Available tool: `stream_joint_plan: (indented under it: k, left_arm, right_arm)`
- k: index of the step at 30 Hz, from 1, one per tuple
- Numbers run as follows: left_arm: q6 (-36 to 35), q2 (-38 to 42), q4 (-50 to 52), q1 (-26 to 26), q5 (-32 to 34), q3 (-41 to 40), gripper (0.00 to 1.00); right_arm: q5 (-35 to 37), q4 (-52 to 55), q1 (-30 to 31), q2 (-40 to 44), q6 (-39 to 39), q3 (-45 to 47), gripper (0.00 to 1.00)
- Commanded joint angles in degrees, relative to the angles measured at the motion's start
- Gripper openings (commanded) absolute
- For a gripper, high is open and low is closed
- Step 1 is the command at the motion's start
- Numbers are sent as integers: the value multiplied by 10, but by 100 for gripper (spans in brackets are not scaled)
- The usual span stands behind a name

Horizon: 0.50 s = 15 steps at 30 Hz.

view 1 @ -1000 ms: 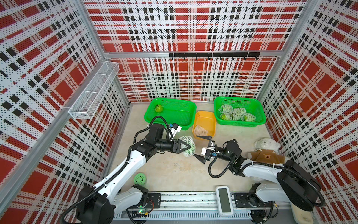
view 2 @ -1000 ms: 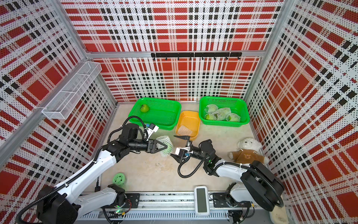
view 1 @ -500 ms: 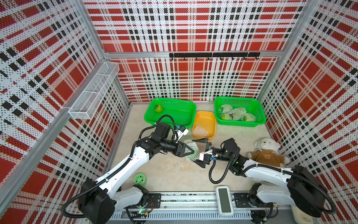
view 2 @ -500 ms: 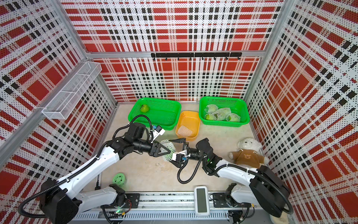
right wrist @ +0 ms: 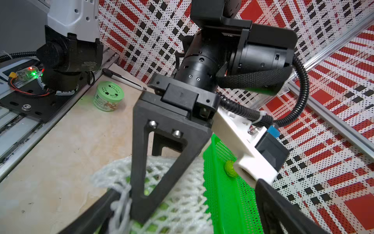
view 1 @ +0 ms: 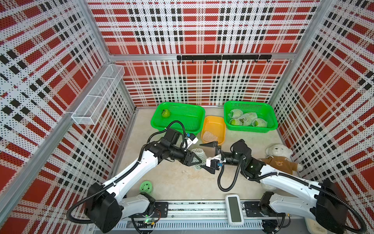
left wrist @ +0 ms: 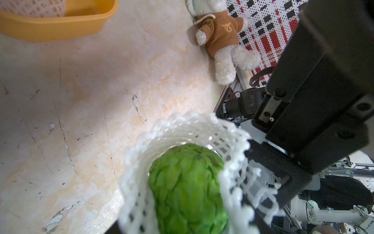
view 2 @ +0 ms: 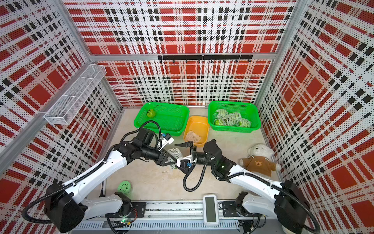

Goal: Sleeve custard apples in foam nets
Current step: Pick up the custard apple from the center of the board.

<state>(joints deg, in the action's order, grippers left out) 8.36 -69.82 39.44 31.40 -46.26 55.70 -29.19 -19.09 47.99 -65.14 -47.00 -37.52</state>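
At the table's middle my left gripper is shut on a green custard apple that sits inside a white foam net, whose open rim stands out past the fruit. My right gripper faces it, open wide, with its jaws either side of the net's end. One right finger touches the net's rim. In both top views a bare custard apple lies in the left green basket, and several netted custard apples fill the right green basket. A spare foam net lies in the orange tub.
A white plush bear in a brown shirt lies behind my right arm. A small green perforated container stands at the front left. A white handheld device rests on the front rail. A wire shelf hangs on the left wall.
My left gripper has carried the netted fruit a little right and toward the front. My right gripper has come left until its open jaws straddle the net's end.
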Motion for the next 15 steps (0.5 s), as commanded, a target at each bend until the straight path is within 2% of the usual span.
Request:
stream_joint_plan:
  k: [1,7,15]
  left_arm:
    - [-12,14,13,-16,-3,9,45]
    - [39,51,-62,-81,-46,-16,43]
    - [40,54,-66,-69,-89,-15,43]
  right_arm:
    - [-11,17,0,16,-5,-8,100]
    - [-11,21,6,18,-10,10,100]
    - [51,-62,10,-13,-10,19,100]
